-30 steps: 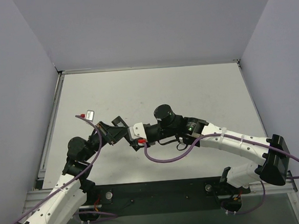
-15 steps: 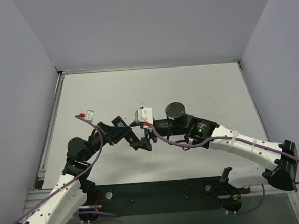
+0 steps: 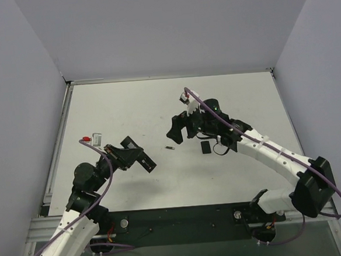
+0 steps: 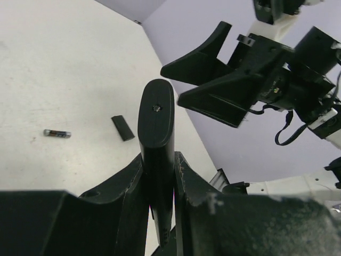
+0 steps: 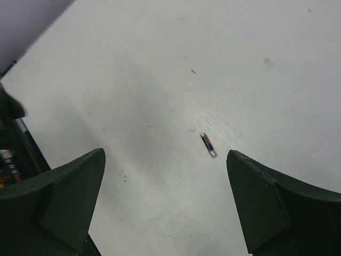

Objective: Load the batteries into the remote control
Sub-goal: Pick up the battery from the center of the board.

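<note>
The left jaws pinch the stiff, slick remote control around its middle, while a light, roll-prone battery lies on the tabletop beneath the spread right jaws, probably best nipped mid-length.

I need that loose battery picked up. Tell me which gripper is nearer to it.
Right. The right gripper hangs open over the battery, which shows between its fingers. The left gripper sits farther off, shut on the remote control.
</note>
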You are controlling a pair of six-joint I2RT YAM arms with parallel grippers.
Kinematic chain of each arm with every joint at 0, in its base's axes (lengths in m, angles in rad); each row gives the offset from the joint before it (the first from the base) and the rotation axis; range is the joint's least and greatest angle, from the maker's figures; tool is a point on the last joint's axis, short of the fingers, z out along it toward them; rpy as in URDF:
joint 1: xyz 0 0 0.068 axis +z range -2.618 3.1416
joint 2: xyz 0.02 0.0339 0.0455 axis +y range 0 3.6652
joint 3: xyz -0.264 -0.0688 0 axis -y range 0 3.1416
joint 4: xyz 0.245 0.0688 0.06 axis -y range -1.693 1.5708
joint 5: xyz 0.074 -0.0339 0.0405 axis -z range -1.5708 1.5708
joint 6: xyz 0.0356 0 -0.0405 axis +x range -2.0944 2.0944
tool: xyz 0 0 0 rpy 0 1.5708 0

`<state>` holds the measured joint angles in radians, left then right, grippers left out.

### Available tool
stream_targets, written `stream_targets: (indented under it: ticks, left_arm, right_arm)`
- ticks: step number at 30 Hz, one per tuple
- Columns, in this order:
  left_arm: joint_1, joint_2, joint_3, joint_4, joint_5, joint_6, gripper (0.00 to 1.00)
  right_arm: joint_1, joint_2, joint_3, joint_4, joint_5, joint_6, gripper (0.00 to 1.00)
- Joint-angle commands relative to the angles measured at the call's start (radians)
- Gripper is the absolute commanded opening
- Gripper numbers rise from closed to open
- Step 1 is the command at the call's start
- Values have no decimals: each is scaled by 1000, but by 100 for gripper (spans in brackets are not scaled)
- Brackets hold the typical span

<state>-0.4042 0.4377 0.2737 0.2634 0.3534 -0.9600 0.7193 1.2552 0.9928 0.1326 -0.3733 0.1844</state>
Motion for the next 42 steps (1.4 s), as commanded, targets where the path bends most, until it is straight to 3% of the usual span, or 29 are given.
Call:
stream_targets:
  ticks: [1,6,10,16,26,42]
  left_arm:
    - [2,-71,9,-167,-111,56,0]
    - [4,-132,-19,-233,-128,41,0]
    - [4,-162,-39,-245,-134,26,0]
    - [2,-156,-51,-245,-133,7,0]
    - [4,-145,-59,-237,-133,-6,0]
    - [5,-145,-59,-236,-134,-22,0]
  right_arm:
    - [-47,160,90,-187,39,-8,87]
    - [-61,390,205,-306,28,-71,76]
    - [-60,513,257,-349,27,-123,54]
    - [-49,630,310,-373,45,-178,37]
    - [3,722,380,-416,80,-295,35]
    - [52,802,425,-461,198,-359,17]
